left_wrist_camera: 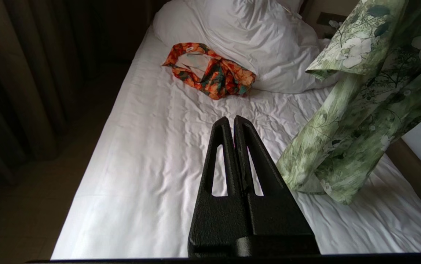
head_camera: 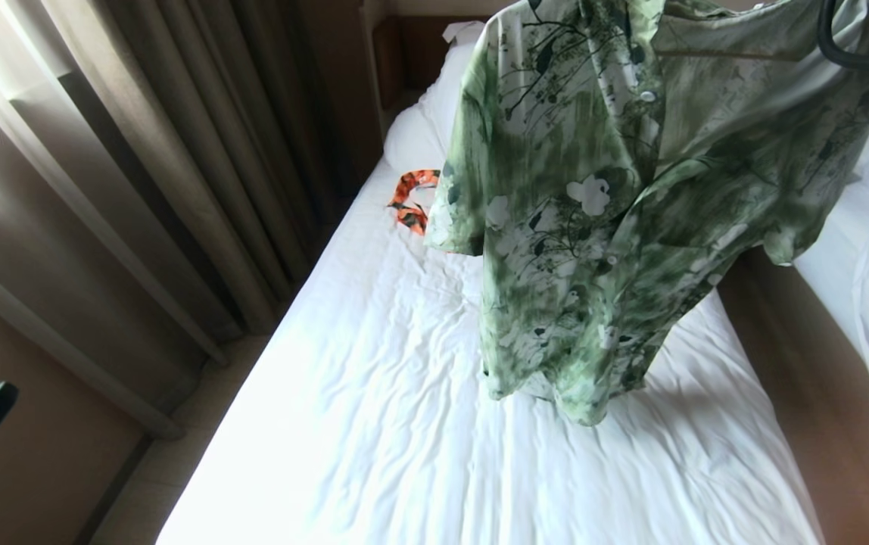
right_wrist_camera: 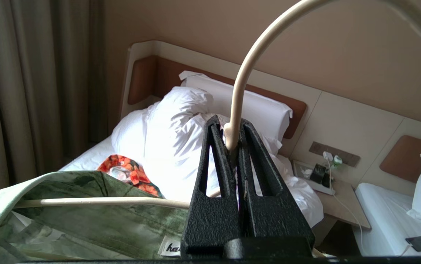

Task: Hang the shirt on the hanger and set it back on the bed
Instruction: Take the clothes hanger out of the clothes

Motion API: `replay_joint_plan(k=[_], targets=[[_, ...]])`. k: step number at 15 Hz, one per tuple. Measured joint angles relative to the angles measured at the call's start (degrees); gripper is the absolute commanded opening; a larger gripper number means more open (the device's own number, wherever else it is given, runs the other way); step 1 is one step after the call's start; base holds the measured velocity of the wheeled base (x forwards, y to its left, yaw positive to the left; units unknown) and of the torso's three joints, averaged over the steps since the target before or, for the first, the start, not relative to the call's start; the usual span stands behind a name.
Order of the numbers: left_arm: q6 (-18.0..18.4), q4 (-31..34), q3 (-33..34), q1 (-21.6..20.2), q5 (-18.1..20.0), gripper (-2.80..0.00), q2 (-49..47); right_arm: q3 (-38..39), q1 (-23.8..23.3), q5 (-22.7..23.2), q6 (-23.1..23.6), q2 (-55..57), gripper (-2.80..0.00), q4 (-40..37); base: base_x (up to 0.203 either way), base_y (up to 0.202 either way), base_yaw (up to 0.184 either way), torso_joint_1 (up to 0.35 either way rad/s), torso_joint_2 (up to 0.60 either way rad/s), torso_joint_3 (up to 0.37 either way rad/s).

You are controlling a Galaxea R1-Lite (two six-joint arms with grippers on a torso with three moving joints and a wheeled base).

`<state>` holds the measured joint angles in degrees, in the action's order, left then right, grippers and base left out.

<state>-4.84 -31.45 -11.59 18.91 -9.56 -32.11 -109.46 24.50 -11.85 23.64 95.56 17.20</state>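
Note:
The light green flower-print shirt [head_camera: 616, 204] hangs in the air over the bed [head_camera: 419, 424], draped on a cream hanger [right_wrist_camera: 96, 201] whose bar runs inside the collar. Its hem dangles just above the white sheet. My right gripper [right_wrist_camera: 231, 126] is shut on the neck of the hanger's hook [right_wrist_camera: 249, 62], holding it up; the gripper itself is out of the head view. My left gripper [left_wrist_camera: 231, 123] is shut and empty, hovering over the sheet to the left of the shirt [left_wrist_camera: 361, 110], apart from it.
An orange-and-dark-green garment [left_wrist_camera: 210, 71] lies by the white pillow [left_wrist_camera: 247, 40]. Brown curtains [head_camera: 139, 189] hang along the bed's left side. A nightstand [right_wrist_camera: 339, 198] with small items and a second bed [right_wrist_camera: 397, 220] lie to the right.

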Motion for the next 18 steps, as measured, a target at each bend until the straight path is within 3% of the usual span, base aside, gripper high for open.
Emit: replay_joint_plan(k=[5,9,14,18], targets=[[0.2,0.1,-3.6,0.5,2.0,-2.80,-3.2,0.2,0.5,-0.6,0.1,0.2,-2.80,-1.4,0.000,0.000,0.000,0.000,0.00,0.000],[-0.5,0.0,-11.1,2.0,3.7,-2.80,-11.5,0.9,4.2,-2.7,-0.8,0.1,-2.80,-4.5,0.000,0.000,0.000,0.000,0.00,0.000],[-0.7,2.7,-20.5,12.4,1.3,-2.80,-24.8,5.0,7.6,-4.8,-0.8,1.4,-2.80,-4.4,0.000,0.000,0.000,0.000,0.00,0.000],[-2.6,-0.4,-28.4,23.4,0.4,-2.80,-35.8,5.3,8.1,-6.1,-0.8,5.6,-2.80,-4.0,0.000,0.000,0.000,0.000,0.00,0.000]])
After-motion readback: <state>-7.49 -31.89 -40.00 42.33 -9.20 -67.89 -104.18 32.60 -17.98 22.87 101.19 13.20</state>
